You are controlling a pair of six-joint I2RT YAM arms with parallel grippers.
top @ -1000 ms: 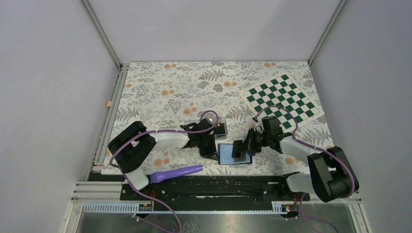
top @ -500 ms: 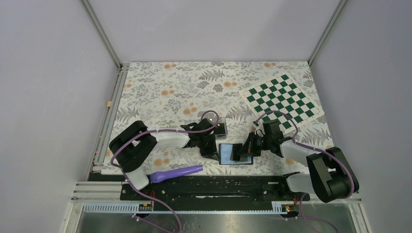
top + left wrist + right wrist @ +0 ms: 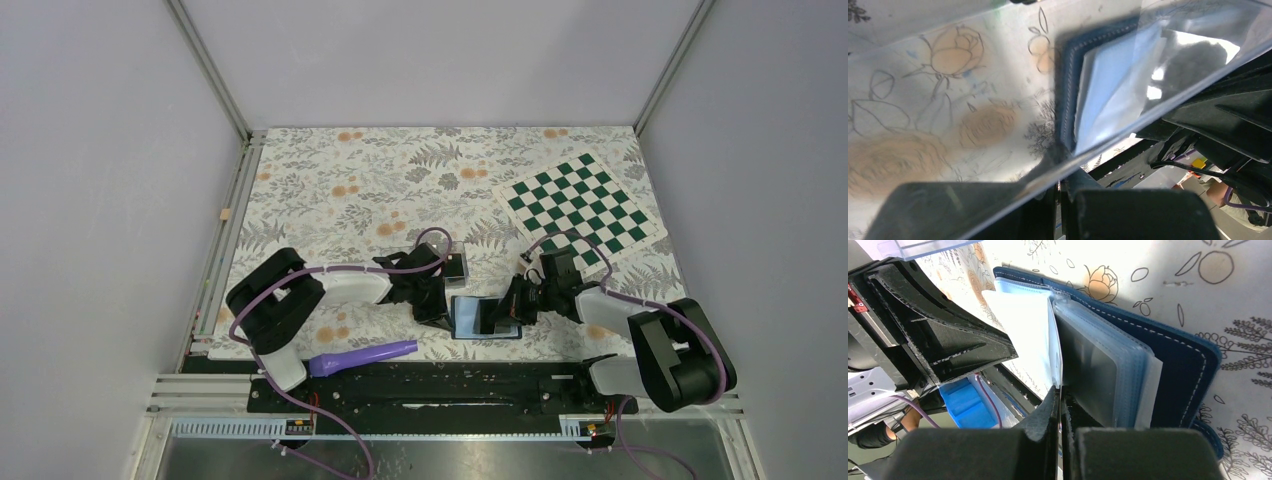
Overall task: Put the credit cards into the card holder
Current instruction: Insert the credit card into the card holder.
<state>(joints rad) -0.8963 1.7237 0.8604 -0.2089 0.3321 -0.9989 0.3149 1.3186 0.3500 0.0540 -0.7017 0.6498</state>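
The navy card holder (image 3: 466, 320) lies open near the table's front edge, its light blue inside and clear sleeves (image 3: 1133, 375) fanned up. A dark credit card (image 3: 1085, 365) stands among those sleeves, and my right gripper (image 3: 498, 314) (image 3: 1060, 392) is shut on its near end. My left gripper (image 3: 440, 307) (image 3: 1060, 182) is shut, its tip against the holder's left half (image 3: 1068, 100). In the left wrist view a clear pane covers most of the picture and blurs what lies behind it.
A clear plastic box (image 3: 455, 267) with something dark in it stands just behind the left gripper. A purple pen-like tool (image 3: 365, 355) lies at the front edge. A green checkerboard (image 3: 585, 205) sits at the back right.
My right gripper has moved only a little with the card, which was already at the open holder. The left arm has stayed put.
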